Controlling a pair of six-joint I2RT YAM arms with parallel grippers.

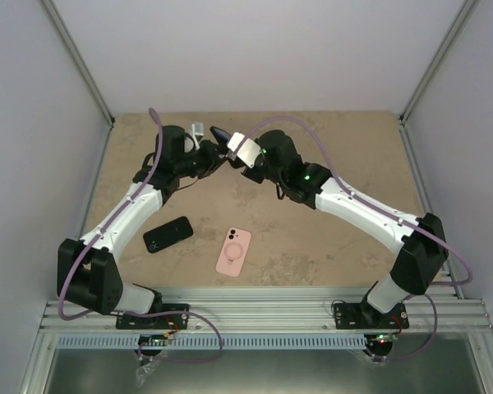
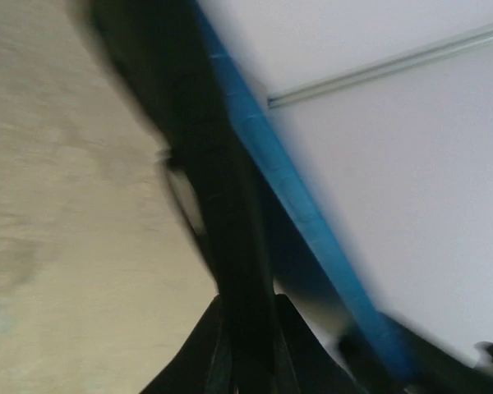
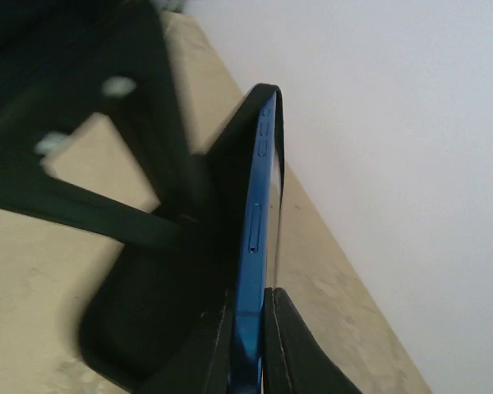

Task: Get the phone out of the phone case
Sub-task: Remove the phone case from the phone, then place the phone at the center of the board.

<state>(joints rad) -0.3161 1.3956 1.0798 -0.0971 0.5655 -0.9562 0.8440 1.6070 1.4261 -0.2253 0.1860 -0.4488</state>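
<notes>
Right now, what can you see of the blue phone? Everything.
The blue phone shows edge-on: a slim, glossy, metal-looking blue side with a slot and small buttons. It is held tilted in the air over the far part of the table. The right fingers pinch its lower end. The black case wraps its top corner and hangs off one side, where the left fingers grip it. Screen and back are hidden.

Left arm [image 1: 123,209] and right arm [image 1: 370,209] stretched far, wrists meeting centre; left gripper [image 2: 248,305] and right gripper [image 3: 248,297] clamped tight.
</notes>
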